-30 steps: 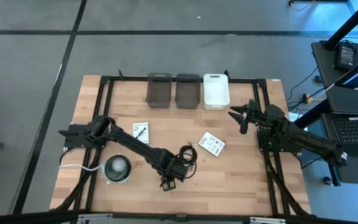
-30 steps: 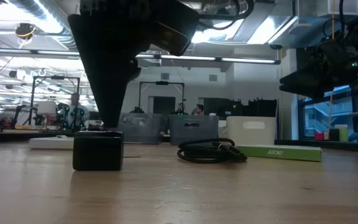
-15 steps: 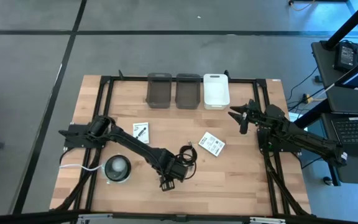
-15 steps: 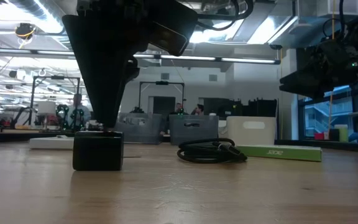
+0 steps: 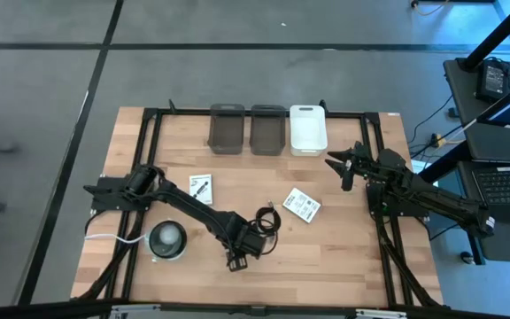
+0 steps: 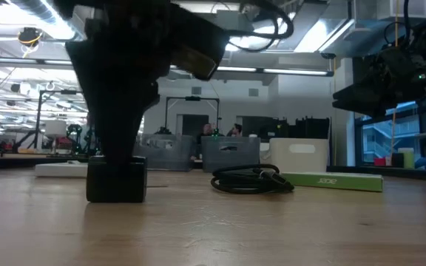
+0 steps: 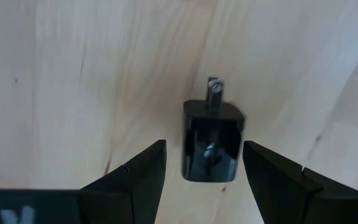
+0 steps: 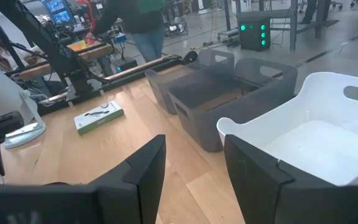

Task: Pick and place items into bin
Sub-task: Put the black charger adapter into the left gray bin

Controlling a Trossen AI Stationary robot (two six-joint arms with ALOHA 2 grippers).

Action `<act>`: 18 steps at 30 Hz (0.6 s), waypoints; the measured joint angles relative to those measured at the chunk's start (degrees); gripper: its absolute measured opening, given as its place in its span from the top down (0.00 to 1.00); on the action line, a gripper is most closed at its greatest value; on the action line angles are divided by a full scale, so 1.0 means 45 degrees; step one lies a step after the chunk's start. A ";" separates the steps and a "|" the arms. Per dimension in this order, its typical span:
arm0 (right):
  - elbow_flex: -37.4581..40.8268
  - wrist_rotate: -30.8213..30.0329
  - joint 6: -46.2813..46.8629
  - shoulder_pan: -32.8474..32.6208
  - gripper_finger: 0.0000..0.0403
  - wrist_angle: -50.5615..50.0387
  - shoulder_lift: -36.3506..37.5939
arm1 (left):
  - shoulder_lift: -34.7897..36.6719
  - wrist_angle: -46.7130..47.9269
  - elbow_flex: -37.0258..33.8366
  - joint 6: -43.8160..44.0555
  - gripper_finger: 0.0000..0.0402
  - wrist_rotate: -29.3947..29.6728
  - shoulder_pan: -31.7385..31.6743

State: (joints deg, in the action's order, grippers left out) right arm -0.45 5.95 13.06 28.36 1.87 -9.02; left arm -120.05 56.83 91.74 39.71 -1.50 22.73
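Observation:
The tiny black block [image 7: 212, 149] lies flat on the wood, a metal prong sticking out of one end. My left gripper [image 7: 204, 163] points down over it near the table's near edge [image 5: 237, 258], open, one finger on each side of the block with wood showing in both gaps. In the low view the fingers reach down around the block [image 6: 117, 181]. The coiled black cable [image 5: 266, 218] lies just right of it. One white packet [image 5: 201, 187] lies to the left, the other [image 5: 302, 206] to the right. My right gripper [image 5: 344, 168] waits open near the white bin [image 5: 308, 129].
Two grey bins [image 5: 227, 128] [image 5: 268, 129] and the white bin stand in a row at the far edge. The round grey-white disc [image 5: 167, 239] with its white cord [image 5: 113, 237] sits left of my left gripper. People stand in the room beyond the table [image 8: 142, 25].
My left gripper has come down over the black block: its fingers stood just above the block's top and now reach down around it. The block has not moved. The right arm has kept still.

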 joint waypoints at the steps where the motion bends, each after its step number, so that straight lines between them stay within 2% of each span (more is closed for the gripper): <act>1: 0.0005 0.0001 0.0000 0.0003 0.58 0.0000 0.0000 | 0.0000 -0.0074 -0.0076 0.0003 0.48 0.0004 -0.0002; 5: 0.0000 0.0001 0.0000 0.0005 0.58 0.0000 0.0000 | 0.0000 -0.0594 -0.0545 0.0003 0.48 -0.0003 -0.0017; 18: 0.0000 0.0001 -0.0005 0.0000 0.58 0.0000 0.0000 | 0.0000 -0.0691 -0.0708 0.0003 0.50 0.0021 -0.0167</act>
State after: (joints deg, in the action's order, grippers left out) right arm -0.45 5.96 13.04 28.36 1.87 -9.02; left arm -120.05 53.72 88.55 39.72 -1.41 21.98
